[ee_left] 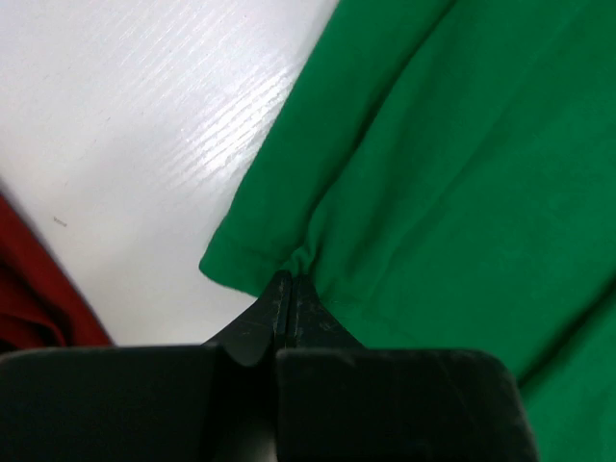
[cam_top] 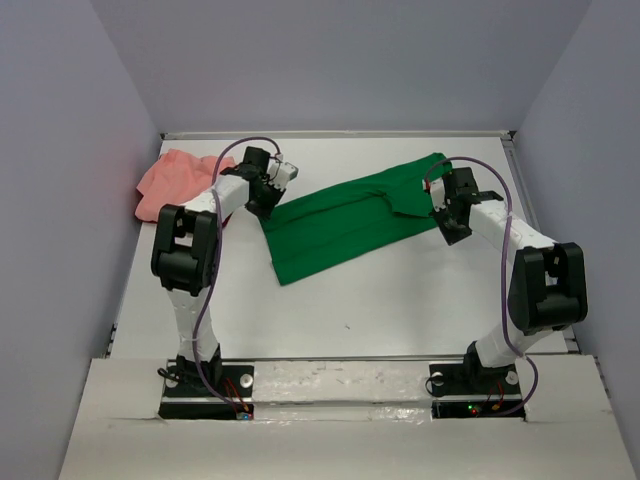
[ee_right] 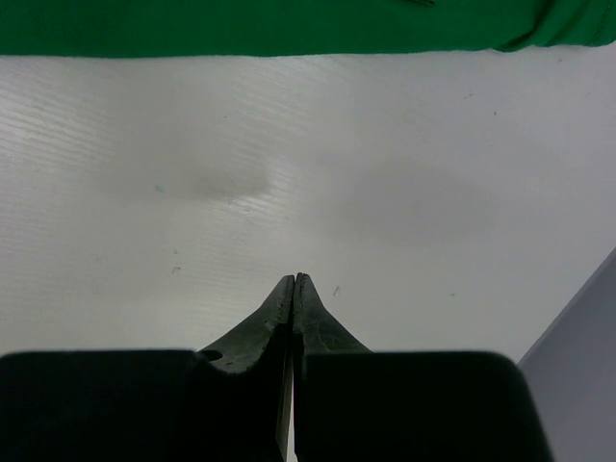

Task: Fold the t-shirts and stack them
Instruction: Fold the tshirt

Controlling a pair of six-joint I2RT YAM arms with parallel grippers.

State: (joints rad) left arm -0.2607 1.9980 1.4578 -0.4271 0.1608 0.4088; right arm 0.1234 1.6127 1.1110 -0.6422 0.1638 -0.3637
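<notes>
The bright green t-shirt [cam_top: 345, 215] lies folded into a long band, slanting across the middle of the white table. My left gripper [cam_top: 263, 207] is at the band's far-left corner. In the left wrist view it [ee_left: 292, 276] is shut on a puckered bit of the green t-shirt's [ee_left: 433, 173] hem. My right gripper [cam_top: 448, 230] hovers just off the shirt's right end. The right wrist view shows it [ee_right: 295, 277] shut on nothing above bare table, the green t-shirt's edge [ee_right: 289, 24] beyond it. The salmon-pink t-shirt [cam_top: 170, 182] lies bunched at the back left.
Dark red cloth [ee_left: 29, 289] shows at the left edge of the left wrist view, next to the green corner. Grey walls close in the table [cam_top: 380, 300] at the back and sides; the right wall [ee_right: 589, 318] is close to my right gripper.
</notes>
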